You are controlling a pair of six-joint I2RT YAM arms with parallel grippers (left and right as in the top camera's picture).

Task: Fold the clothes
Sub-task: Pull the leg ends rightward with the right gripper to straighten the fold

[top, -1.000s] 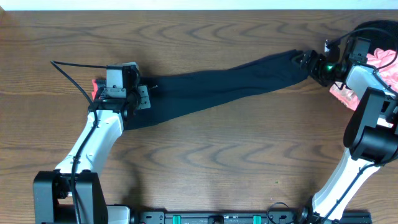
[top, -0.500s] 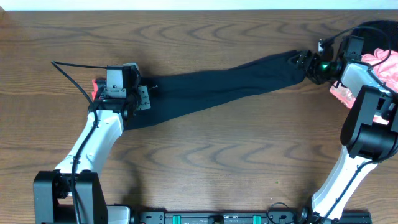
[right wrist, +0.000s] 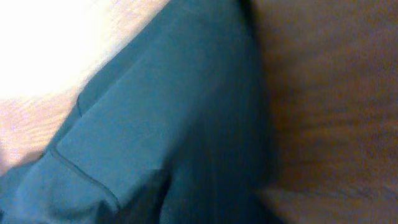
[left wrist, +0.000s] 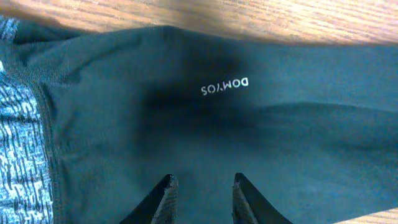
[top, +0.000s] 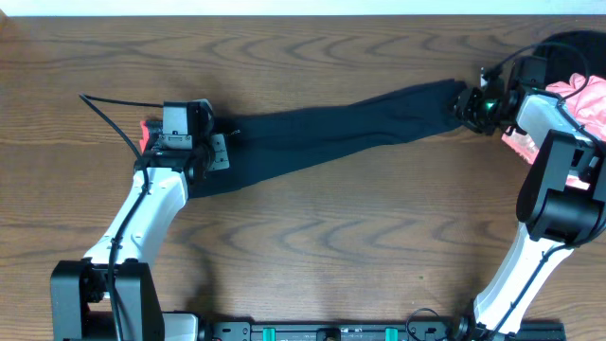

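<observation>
The clothes (top: 331,133), long black leggings, lie stretched in a slant across the table from lower left to upper right. My left gripper (top: 216,152) stands over the waist end. In the left wrist view its fingertips (left wrist: 166,193) hover a little apart above flat black cloth (left wrist: 261,124), beside the grey-speckled waistband (left wrist: 18,155). My right gripper (top: 466,101) is at the ankle end, closed in on the cuff. The right wrist view is blurred and filled with dark cloth (right wrist: 168,112); the fingers do not show clearly there.
A pink garment (top: 582,93) lies at the right edge, just behind the right arm, partly on a dark round object (top: 568,43). The left arm's black cable (top: 104,109) loops over the wood to the left of the waistband.
The right gripper has pulled its fingers together on the ankle end of the leggings and shifted slightly. The left arm and the waist end have stayed still.
</observation>
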